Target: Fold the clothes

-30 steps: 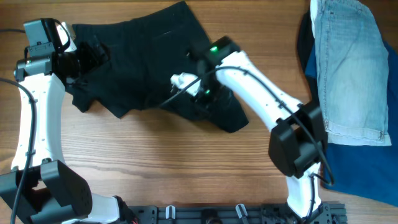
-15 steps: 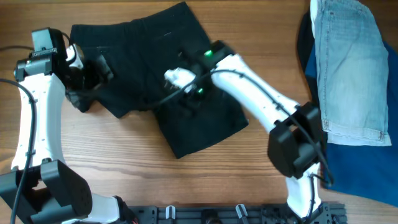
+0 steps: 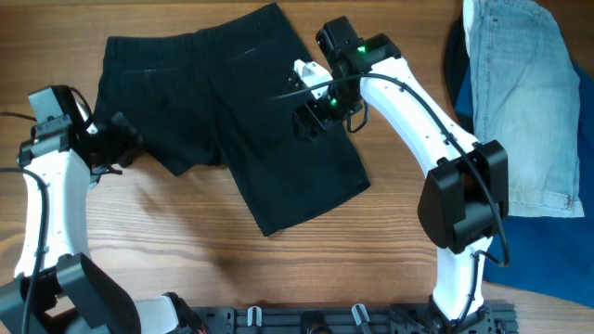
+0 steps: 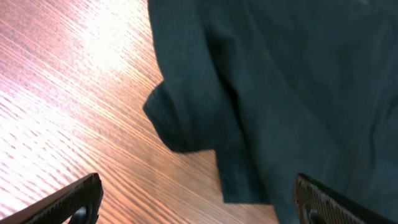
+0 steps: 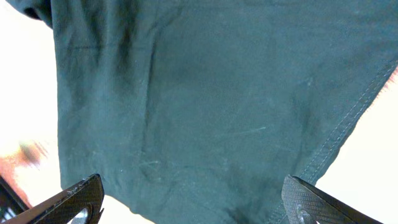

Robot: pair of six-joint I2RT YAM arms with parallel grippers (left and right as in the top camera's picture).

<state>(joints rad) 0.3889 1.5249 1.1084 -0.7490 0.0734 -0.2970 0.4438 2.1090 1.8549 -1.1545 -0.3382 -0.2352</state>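
While left hand [image 3: 119, 148] and right hand [image 3: 311, 116] gape, one shorts [image 3: 246, 130] lies partly spread — left leg bunched.

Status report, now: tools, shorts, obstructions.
Left tool open, empty. Right tool open, above black shorts. Shorts partly spread out, left leg bunched. Denim shorts and blue cloth off right, apart.

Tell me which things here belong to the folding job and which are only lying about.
For the job: black shorts; left tool and right tool, both open.
Lying about: light-blue denim shorts; bright-blue cloth beneath them.
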